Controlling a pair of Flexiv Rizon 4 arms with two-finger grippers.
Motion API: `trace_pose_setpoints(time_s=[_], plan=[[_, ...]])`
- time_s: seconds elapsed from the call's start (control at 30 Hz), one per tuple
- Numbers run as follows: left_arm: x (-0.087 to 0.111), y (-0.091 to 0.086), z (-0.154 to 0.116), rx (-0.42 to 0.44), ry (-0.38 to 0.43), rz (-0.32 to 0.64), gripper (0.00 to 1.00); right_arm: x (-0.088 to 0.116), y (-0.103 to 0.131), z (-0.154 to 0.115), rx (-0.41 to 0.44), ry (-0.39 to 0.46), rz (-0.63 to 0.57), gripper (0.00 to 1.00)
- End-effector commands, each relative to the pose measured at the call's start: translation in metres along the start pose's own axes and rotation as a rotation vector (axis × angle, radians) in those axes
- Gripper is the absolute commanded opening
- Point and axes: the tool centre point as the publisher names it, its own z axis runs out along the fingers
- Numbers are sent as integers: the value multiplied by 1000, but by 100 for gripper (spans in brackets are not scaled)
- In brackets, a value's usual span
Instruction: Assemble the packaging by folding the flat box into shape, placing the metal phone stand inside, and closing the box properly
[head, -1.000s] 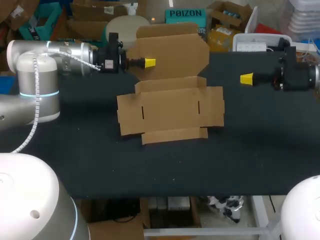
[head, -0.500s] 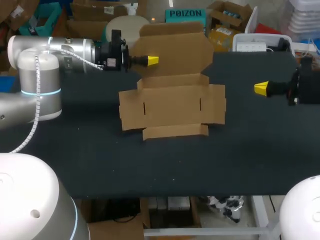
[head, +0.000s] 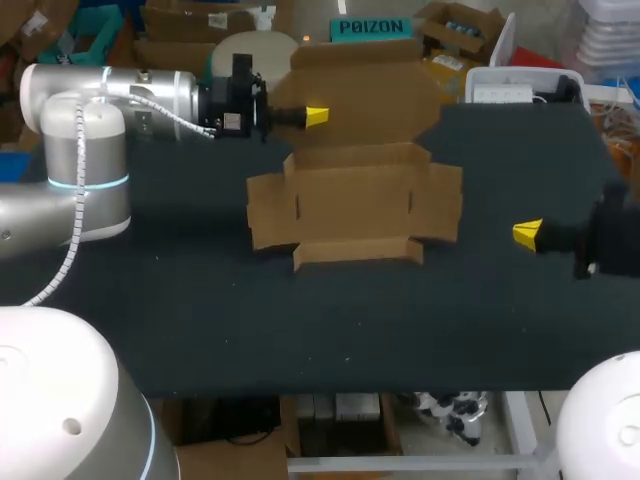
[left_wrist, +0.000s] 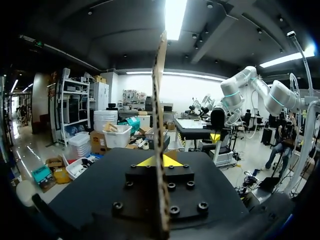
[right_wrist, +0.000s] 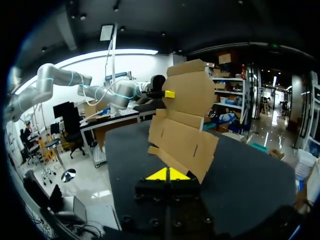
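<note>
Box unfolded above table, left gripper on its raised lid.
Black table (head: 200, 300) fills the frame. The cardboard box (head: 355, 205) hangs tilted in the upper middle, with its lid flap (head: 365, 95) standing up at the back. The left gripper (head: 316, 117), upper middle, has its yellow fingers clamped on that flap's left edge. The right gripper (head: 527, 235), at right and well apart from the box, has its fingers together and holds nothing.

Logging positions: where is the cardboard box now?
Head view: the cardboard box is held up far-centre above the table, its raised back flap in the left gripper, the right gripper apart on its right.
</note>
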Motion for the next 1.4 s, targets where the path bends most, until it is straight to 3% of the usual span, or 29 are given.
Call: trace_pose_setpoints(time_s=[0.03, 0.3, 0.83, 1.03, 1.4], plan=[[1, -2, 2, 6, 4, 14, 0, 12, -6, -9, -5, -93, 9, 0], [3, -4, 4, -5, 13, 36, 0, 16, -17, -10, -8, -74, 71, 0], [3, -3, 3, -25, 19, 29, 0, 16, -17, -10, -8, -74, 71, 0], [5, -5, 4, -29, 33, 37, 0, 30, -21, -2, -28, -94, 23, 0], [16, -28, 2, -20, 37, 57, 0, 56, -28, -13, -32, -135, -81, 0]])
